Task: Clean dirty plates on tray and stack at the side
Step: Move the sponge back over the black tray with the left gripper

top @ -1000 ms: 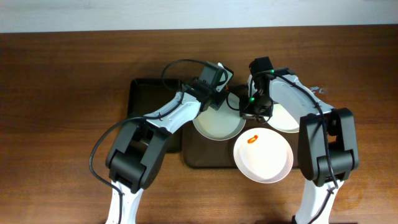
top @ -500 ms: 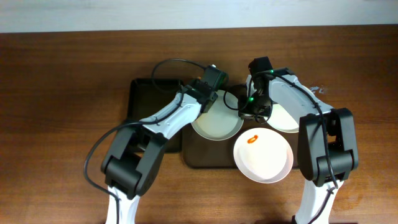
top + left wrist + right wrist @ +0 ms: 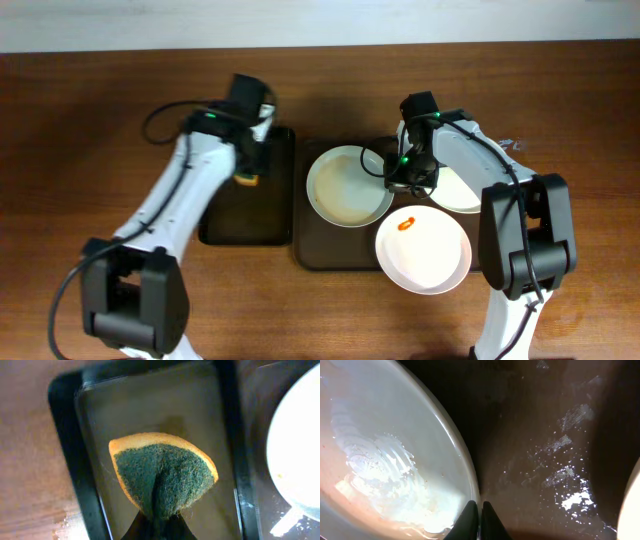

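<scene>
Left gripper point(image 3: 159, 527): clamped on folded sponge point(image 3: 162, 477), above black tray point(image 3: 70, 460).
Right gripper point(image 3: 480, 517): jaws pinched on wet plate point(image 3: 395, 460) rim, its right edge, over brown tray point(image 3: 535, 435).

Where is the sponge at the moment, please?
In the overhead view, the sponge is left of centre, pinched by the left gripper over the small black tray.

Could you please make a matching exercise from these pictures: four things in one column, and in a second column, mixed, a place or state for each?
1 sponge
2 front plate
3 left plate
4 right plate

A partly hidden under the right arm
B rim pinched by the right gripper
C held by the left gripper over the black tray
D orange sauce smear on it

Pairs: 1-C, 2-D, 3-B, 4-A
</scene>
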Robot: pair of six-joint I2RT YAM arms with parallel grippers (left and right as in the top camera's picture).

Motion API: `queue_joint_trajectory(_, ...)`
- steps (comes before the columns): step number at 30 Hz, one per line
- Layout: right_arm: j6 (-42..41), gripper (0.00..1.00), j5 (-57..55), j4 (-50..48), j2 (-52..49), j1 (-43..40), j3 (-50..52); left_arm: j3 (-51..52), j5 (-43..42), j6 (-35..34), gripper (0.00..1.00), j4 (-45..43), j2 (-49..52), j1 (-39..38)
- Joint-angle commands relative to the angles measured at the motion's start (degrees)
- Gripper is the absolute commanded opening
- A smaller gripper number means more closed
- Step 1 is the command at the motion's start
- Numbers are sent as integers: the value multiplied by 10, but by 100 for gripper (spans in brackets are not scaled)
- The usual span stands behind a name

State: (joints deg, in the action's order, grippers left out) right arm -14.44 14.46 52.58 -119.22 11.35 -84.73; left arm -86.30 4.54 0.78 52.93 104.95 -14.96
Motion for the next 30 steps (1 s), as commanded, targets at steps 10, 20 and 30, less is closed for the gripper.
queue_joint_trajectory(10, 6, 43, -16, -5, -2, 3, 3, 0, -154, -12, 0, 7, 76, 80)
queue_joint_trajectory(20, 6, 4, 2, -46, -1, 14, 23, -14, -254, 8, 0, -1, 75, 105)
queue_joint_trajectory(30, 6, 4, 139, 10, 38, -23, -40, -21, -397, 23, 0, 8, 66, 200)
